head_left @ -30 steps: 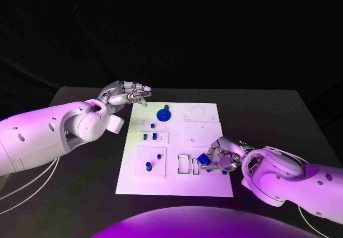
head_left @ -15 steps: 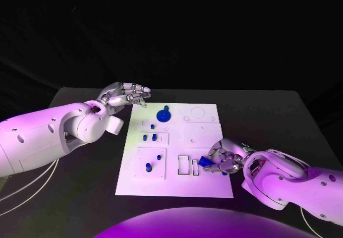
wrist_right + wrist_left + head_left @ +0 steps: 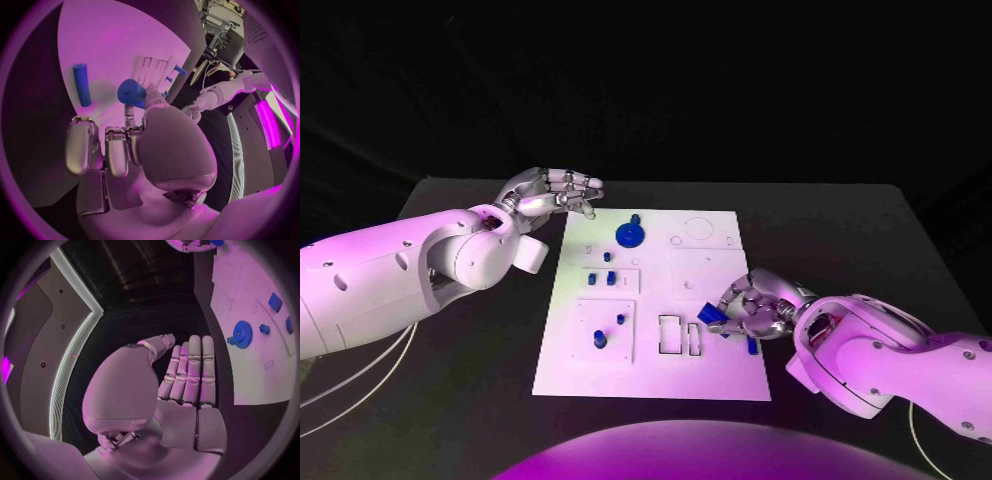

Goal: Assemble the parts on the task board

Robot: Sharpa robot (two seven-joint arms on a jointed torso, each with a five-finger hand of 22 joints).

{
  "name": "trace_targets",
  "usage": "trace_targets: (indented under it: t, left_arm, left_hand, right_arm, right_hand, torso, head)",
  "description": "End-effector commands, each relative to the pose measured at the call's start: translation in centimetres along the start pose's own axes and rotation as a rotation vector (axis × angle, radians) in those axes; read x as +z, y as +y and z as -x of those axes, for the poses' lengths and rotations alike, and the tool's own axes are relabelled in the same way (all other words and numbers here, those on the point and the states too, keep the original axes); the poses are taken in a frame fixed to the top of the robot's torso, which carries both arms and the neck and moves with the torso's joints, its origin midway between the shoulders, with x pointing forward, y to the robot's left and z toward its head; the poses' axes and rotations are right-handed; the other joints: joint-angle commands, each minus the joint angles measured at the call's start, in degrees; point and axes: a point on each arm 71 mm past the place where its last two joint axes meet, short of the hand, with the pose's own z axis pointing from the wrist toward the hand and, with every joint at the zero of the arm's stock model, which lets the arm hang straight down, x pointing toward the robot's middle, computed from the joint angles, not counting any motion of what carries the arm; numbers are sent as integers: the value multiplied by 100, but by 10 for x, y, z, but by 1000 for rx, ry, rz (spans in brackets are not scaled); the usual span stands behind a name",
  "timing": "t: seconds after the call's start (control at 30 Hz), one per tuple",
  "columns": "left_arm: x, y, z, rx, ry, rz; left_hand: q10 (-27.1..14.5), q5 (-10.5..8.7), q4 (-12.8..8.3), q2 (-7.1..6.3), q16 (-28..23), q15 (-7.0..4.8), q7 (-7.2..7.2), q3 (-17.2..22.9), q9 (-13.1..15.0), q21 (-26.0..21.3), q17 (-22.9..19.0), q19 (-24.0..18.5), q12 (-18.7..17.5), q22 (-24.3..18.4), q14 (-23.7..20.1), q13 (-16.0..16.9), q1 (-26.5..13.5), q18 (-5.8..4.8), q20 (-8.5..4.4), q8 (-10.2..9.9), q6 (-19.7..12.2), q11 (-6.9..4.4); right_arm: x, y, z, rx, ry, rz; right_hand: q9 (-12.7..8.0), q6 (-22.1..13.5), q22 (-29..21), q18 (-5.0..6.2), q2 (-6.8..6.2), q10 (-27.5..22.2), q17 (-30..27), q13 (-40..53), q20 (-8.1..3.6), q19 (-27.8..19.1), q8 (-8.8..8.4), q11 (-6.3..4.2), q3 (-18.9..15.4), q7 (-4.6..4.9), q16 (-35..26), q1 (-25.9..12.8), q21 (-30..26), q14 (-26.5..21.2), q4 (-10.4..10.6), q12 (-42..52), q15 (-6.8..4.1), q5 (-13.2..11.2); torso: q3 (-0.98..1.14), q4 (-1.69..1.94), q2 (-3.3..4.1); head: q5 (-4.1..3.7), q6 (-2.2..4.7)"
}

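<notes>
The right hand [image 3: 759,305] pinches a small blue part [image 3: 711,318] over the board's [image 3: 661,375] near right side, beside the rectangular slots. The part looks light, rigid and smooth, likely plastic; a fingertip pinch across its sides should do, though it could twist. The right wrist view adds a blue cylinder [image 3: 81,84] lying loose on the board. The left hand [image 3: 548,192] hovers off the board's far left corner, fingers mostly extended, holding nothing.

1 task board [image 3: 711,262]. 2 hands: left hand [image 3: 553,190] far left, right hand [image 3: 756,305] near right. Approx 8 blue parts; 1 is a gear [image 3: 632,234], far.
</notes>
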Motion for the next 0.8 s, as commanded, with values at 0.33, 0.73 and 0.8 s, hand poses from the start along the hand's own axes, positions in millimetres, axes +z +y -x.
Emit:
trace_targets:
  t: [0.33,0.73,0.8]
  left_arm:
    - [1,-1,-4,-5,24,-9]
    - [1,-1,-5,-6,29,-9]
    - [1,-1,-5,-6,29,-8]
  left_hand:
    - [-42,15,-9,-4,-18,15,67,-36,-7,-28,-8,24,28,-10,-24,9,-34,69,23,-17,-41,13]
    - [-42,15,-9,-4,-18,15,67,-36,-7,-28,-8,24,28,-10,-24,9,-34,69,23,-17,-41,13]
    - [-42,15,-9,-4,-18,15,67,-36,-7,-28,-8,24,28,-10,-24,9,-34,69,23,-17,-41,13]
  right_arm:
    - [8,17,-16,36,80,25]
    - [18,30,-39,29,149,50]
    - [19,30,-41,27,157,50]
  right_hand:
    - [285,345,1166,-134,210,452,1153,1253,-73,197,77,-77,139,-135,41,-345,140,531,7,125,-75,3]
    - [316,442,1172,-139,228,506,1173,1339,-95,205,153,-103,14,-167,46,-753,173,534,6,210,-97,-12]
    - [316,442,1172,-139,228,506,1173,1339,-95,205,153,-103,14,-167,46,-753,173,534,6,210,-97,-12]
  torso:
    - [0,12,16]
    - [-3,18,14]
    - [-2,20,14]
  head:
    - [-47,-9]
    - [-31,-31]
    - [-28,-33]
